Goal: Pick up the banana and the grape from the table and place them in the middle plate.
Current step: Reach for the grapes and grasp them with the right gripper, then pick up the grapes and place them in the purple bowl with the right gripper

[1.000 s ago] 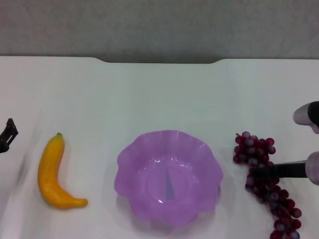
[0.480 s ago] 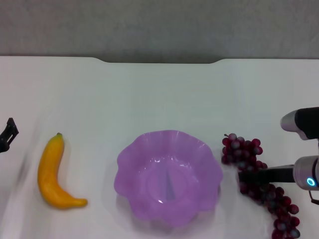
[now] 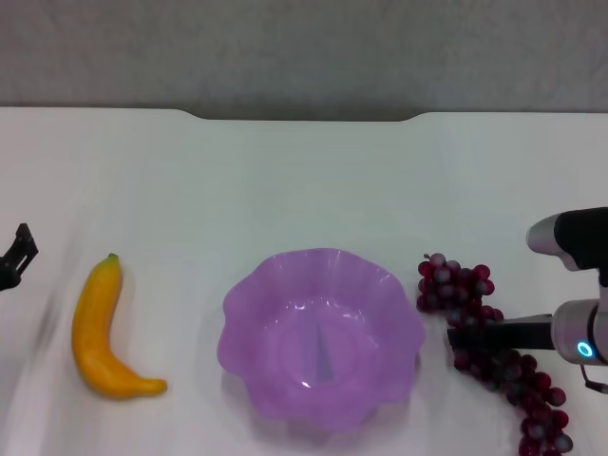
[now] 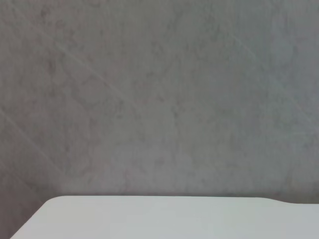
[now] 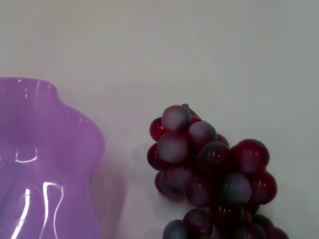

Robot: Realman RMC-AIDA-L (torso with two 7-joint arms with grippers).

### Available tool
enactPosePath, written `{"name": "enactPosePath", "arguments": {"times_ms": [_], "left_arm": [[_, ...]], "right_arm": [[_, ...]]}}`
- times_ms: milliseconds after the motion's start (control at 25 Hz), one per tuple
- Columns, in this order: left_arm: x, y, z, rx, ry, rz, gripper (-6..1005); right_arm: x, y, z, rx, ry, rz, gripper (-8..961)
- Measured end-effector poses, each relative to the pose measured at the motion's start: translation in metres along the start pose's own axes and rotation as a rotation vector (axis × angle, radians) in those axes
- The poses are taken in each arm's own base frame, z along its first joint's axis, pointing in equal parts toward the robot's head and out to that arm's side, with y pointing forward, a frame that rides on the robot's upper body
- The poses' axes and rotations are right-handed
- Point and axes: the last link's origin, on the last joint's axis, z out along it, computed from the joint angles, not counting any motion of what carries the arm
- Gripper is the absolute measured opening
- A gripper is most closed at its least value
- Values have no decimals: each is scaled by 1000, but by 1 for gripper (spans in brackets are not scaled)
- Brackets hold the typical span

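While my right gripper (image 3: 454, 337) is reaching in from the right edge of the head view, one dark finger (image 3: 499, 334) is lying across the middle of the grape (image 3: 484, 351); whether my jaws are clamped on the bunch or merely resting against it I cannot tell, since only that single finger is showing. In the right wrist view the grape (image 5: 209, 174) is sitting just beside the wavy rim of the middle plate (image 5: 45, 164), a thin strip of white showing between them; the plate (image 3: 247, 323) is lying near the front centre of the table (image 3: 304, 180); the banana (image 3: 103, 328) is resting well apart to the plate's left, its green stem pointing away from me. My left gripper (image 3: 13, 256) is waiting at the far left edge, beside the banana; its jaws I cannot make out.
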Motion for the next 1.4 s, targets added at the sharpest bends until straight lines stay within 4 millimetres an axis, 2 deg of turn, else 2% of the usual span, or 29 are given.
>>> {"name": "enactPosePath", "arguments": {"times_ms": [240, 680, 1400], "left_arm": [[1, 1, 1, -3, 2, 0, 871], [1, -1, 1, 3, 4, -1, 869], [1, -2, 0, 7, 8, -3, 865]], "right_arm": [[0, 0, 1, 4, -2, -10, 742], [-2, -4, 2, 30, -54, -51, 581], [3, -14, 4, 87, -126, -45, 430]]}}
